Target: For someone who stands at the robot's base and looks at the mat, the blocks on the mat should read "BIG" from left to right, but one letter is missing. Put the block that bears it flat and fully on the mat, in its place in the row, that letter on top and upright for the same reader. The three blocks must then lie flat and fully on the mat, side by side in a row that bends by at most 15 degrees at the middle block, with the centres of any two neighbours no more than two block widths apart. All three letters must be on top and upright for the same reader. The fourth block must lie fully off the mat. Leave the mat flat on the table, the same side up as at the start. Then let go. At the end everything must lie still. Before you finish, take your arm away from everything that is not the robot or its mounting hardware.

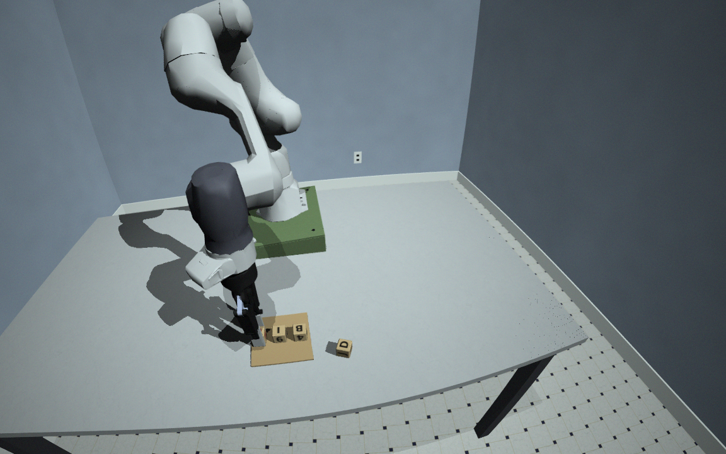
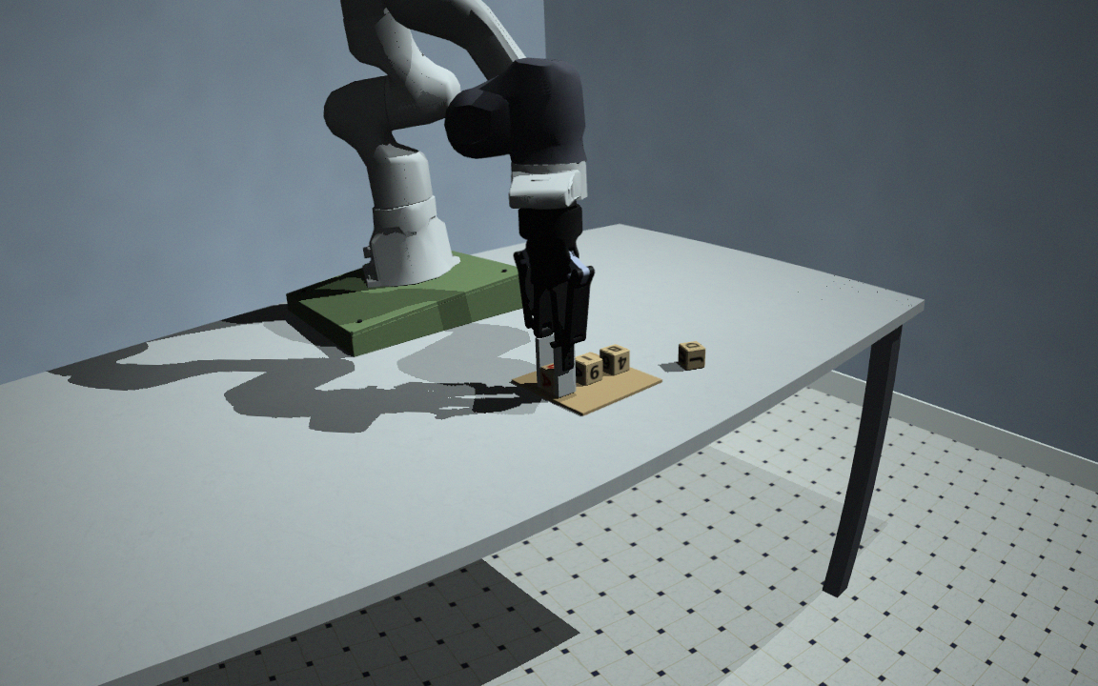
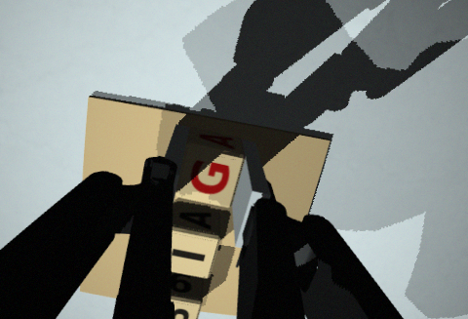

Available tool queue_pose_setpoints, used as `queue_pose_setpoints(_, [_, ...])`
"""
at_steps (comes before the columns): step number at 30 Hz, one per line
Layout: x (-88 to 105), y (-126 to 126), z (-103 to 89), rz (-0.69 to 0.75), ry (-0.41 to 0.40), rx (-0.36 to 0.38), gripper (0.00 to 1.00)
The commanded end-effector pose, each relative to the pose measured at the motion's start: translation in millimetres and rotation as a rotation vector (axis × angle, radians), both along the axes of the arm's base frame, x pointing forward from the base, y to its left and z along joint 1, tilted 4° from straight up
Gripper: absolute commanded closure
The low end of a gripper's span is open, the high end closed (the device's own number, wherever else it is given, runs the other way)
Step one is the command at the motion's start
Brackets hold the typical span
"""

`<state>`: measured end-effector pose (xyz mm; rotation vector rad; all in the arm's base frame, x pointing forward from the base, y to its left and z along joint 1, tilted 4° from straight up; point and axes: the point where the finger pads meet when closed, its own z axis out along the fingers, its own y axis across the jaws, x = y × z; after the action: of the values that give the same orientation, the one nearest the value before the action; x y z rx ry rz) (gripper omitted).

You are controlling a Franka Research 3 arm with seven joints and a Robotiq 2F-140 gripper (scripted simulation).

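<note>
– Now: end effector (image 2: 555, 379) closed on G block (image 3: 214, 178), red G up, low at the end of mat (image 1: 283, 355), just beside I block (image 1: 278, 331). Touching the mat or not: cannot tell.
– Lower straight, keep level and square to the row, settle flat before opening; avoid nudging I block.
– Containers?
– None seen. Mat bearing B block (image 1: 299, 329) and I block; D block (image 1: 344, 345) off the mat, on surface (image 1: 411, 270).
</note>
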<state>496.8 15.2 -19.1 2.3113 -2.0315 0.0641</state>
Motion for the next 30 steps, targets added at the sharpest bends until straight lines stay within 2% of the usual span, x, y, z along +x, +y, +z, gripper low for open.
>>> queue_pose_setpoints(1, [0.8,0.7,-0.2,-0.002,-0.003,0.001,0.84])
queue_pose_setpoints(21, [0.8,0.7,-0.2,-0.002,-0.003,0.001,0.84])
queue_pose_setpoints(30, [0.8,0.7,-0.2,-0.002,-0.003,0.001,0.77])
